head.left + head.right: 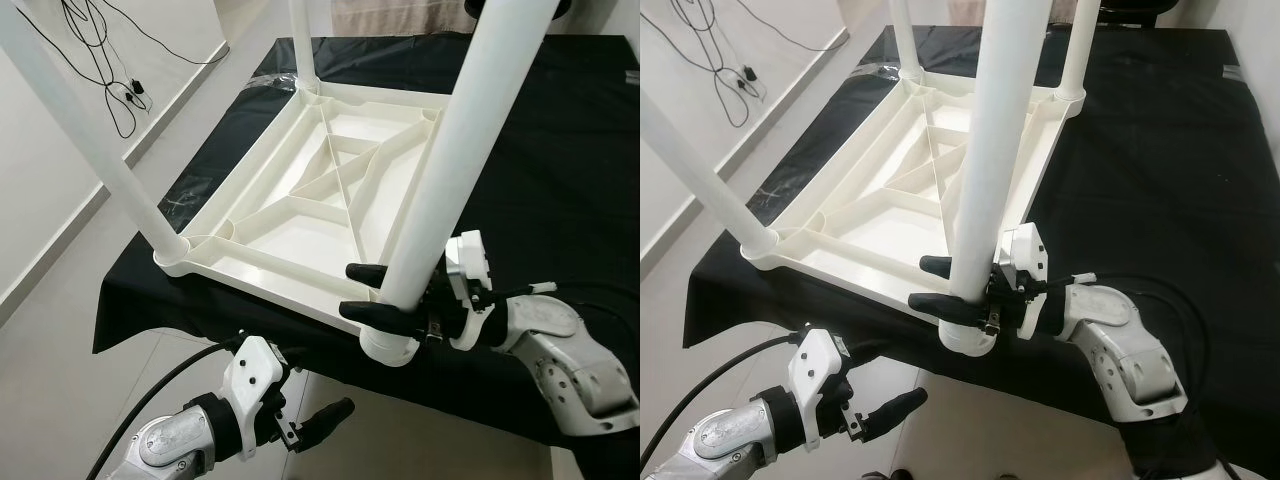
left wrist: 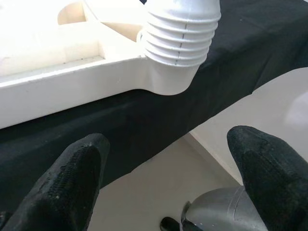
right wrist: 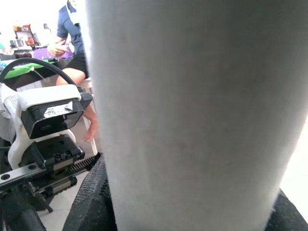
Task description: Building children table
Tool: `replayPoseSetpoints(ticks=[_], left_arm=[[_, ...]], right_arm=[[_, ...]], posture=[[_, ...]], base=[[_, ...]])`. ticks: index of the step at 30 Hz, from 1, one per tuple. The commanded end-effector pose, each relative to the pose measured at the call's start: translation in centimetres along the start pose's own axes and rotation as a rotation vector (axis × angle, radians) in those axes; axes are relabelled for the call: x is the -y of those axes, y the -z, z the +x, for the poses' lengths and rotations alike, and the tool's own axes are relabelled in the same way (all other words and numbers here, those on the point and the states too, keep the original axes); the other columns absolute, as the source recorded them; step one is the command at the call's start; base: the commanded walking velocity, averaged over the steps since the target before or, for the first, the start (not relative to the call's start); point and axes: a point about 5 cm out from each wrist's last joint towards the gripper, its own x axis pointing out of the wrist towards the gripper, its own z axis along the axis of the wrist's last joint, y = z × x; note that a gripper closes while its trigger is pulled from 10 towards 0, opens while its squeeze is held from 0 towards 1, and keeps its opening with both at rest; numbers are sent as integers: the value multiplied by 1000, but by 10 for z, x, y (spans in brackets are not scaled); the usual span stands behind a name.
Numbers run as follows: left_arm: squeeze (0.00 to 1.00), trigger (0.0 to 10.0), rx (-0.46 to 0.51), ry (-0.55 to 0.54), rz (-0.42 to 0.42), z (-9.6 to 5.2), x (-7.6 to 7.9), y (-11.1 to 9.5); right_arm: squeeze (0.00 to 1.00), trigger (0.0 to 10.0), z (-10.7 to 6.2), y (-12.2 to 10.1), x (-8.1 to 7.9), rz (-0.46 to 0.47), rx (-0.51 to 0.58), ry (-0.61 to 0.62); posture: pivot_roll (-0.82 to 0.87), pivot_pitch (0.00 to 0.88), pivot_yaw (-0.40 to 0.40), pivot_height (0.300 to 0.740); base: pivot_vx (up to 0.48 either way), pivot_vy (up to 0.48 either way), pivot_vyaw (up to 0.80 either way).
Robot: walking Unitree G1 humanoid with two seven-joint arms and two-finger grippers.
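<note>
Tabletop [image 1: 300,215] of white plastic lies upside down on the black-covered counter [image 1: 560,150], centre frame, with legs standing up from its corners. Judged light, stiff and smooth, so likely slippery; the best hold is low on a leg, near its socket. Right gripper [image 1: 375,292] is clamped around the near-right leg [image 1: 450,170] just above the socket. Left gripper [image 1: 325,415], lower left, hangs open just off the counter edge, touching nothing.

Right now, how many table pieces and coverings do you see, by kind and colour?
White legs: 4
White tabletop: 1
Black cloth: 1
Total: 6
</note>
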Motion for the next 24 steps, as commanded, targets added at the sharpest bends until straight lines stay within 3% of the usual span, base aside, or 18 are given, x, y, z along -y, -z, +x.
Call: replayPoseSetpoints(ticks=[1, 17, 24], left_arm=[[0, 10000, -35, 6, -11, -3, 3, 5], [0, 10000, -34, 10, -15, -4, 5, 3], [0, 10000, -32, 14, -19, -4, 7, 2]], right_arm=[[0, 10000, -3, 11, 1, 30, -50, 5], [0, 10000, -10, 7, 13, 10, -76, 6], [0, 10000, -13, 2, -1, -10, -179, -210]], posture=[[-28, 272, 86, 740], [-21, 287, 84, 740], [-24, 290, 86, 740]], base=[[0, 0, 0], [0, 0, 0], [0, 0, 0]])
